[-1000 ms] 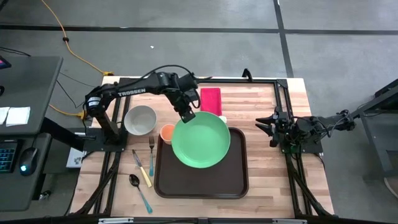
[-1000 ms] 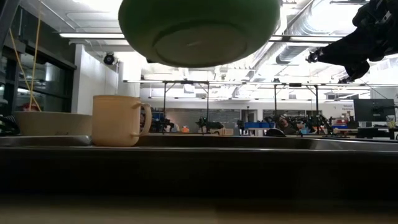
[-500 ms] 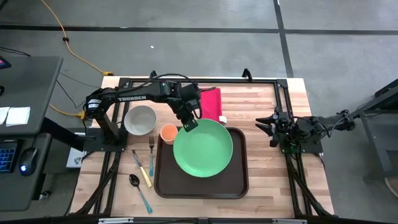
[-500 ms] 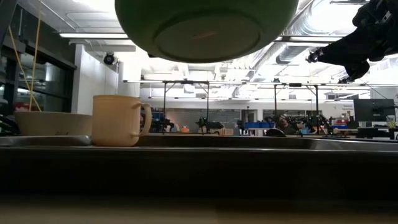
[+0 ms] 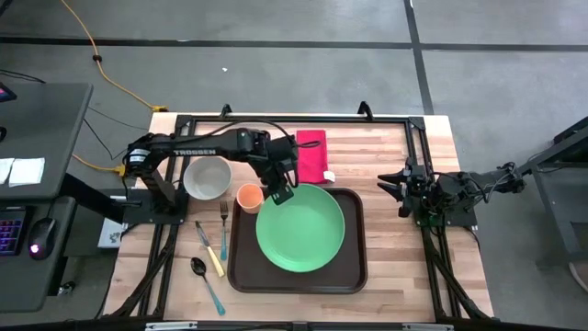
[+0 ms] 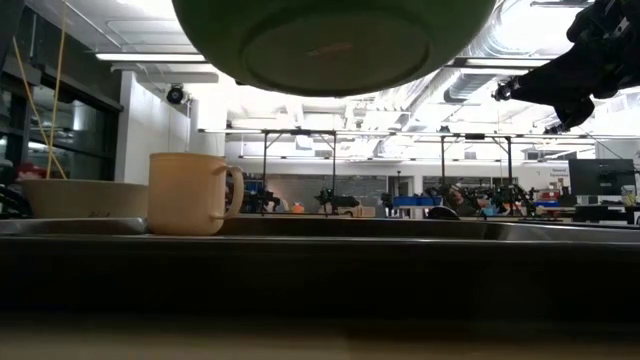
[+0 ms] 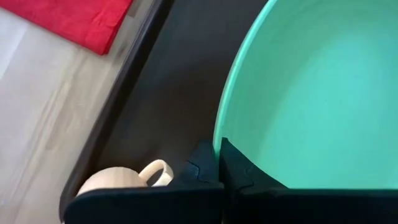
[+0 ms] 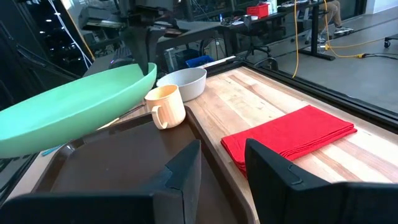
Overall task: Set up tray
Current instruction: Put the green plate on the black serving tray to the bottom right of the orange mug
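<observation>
At center left of the high view, the left gripper (image 5: 279, 194) is clamped on the rim of the green plate (image 5: 300, 229), holding it in the air above the tray (image 5: 354, 267), which lies at lower center on the wooden table (image 5: 395, 152). At right, the right gripper (image 5: 390, 183) rests with its fingers apart, holding nothing.

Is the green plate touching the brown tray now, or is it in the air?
Apart. In the low view the plate hangs high above the tray, with the room visible between them. The left pincer is shut on its rim.
</observation>
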